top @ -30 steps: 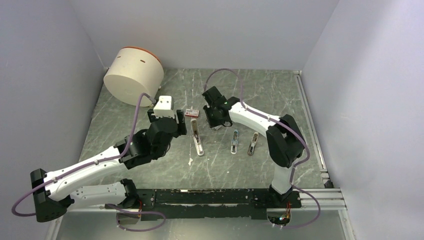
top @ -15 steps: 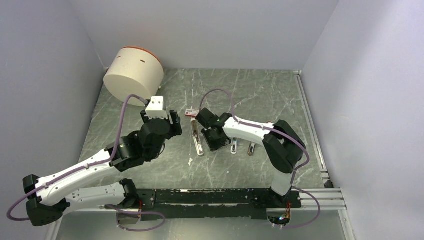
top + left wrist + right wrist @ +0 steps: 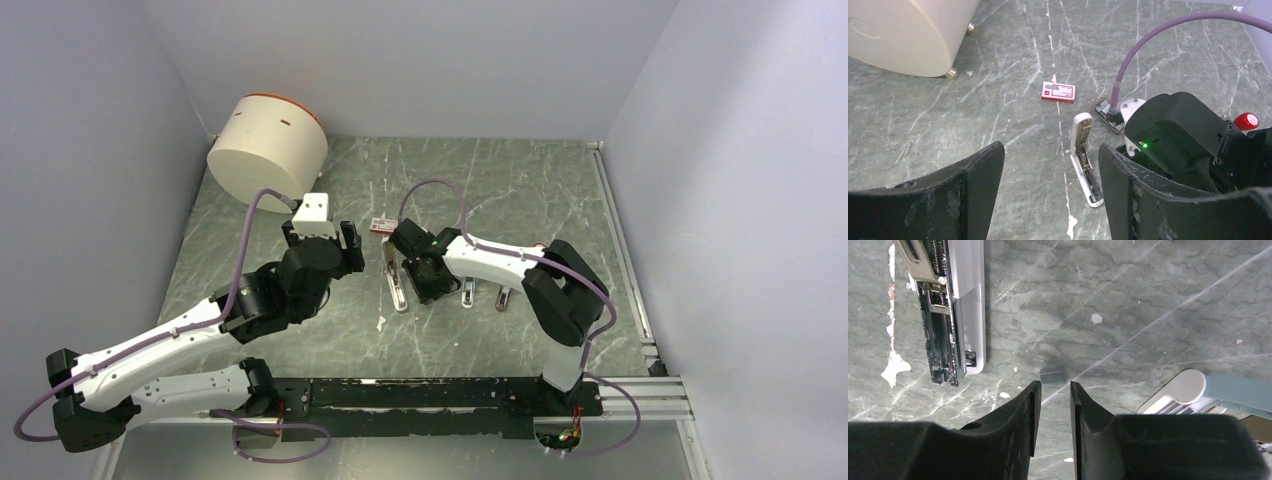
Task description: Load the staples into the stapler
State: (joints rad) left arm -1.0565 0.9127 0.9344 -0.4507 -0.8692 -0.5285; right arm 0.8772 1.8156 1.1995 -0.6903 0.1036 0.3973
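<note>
- Stapler (image 3: 396, 282): one, white, lying opened on the table (image 3: 520, 180), left of centre. Its long axis runs near to far with a slight slant. The rounded white end points to the far side, and the metal channel is exposed along the near half.
- Staples (image 3: 381, 225): one red box, lying flat with the white label up. Its long axis runs left to right. It sits just beyond the stapler's far end, apart from it.
- Loose staple strip (image 3: 1053, 375): one short grey piece on the table, just ahead of the right fingertips.
- Right gripper (image 3: 1053, 392): low beside the stapler, fingers a narrow gap apart, nothing between them.
- Left gripper (image 3: 1050, 150): raised left of the stapler, fingers wide apart, empty.
- Second stapler (image 3: 467, 297) and third stapler (image 3: 506, 293): both partly hidden behind the right arm.
- Round cream tub (image 3: 268, 150): one, in the far left corner.
</note>
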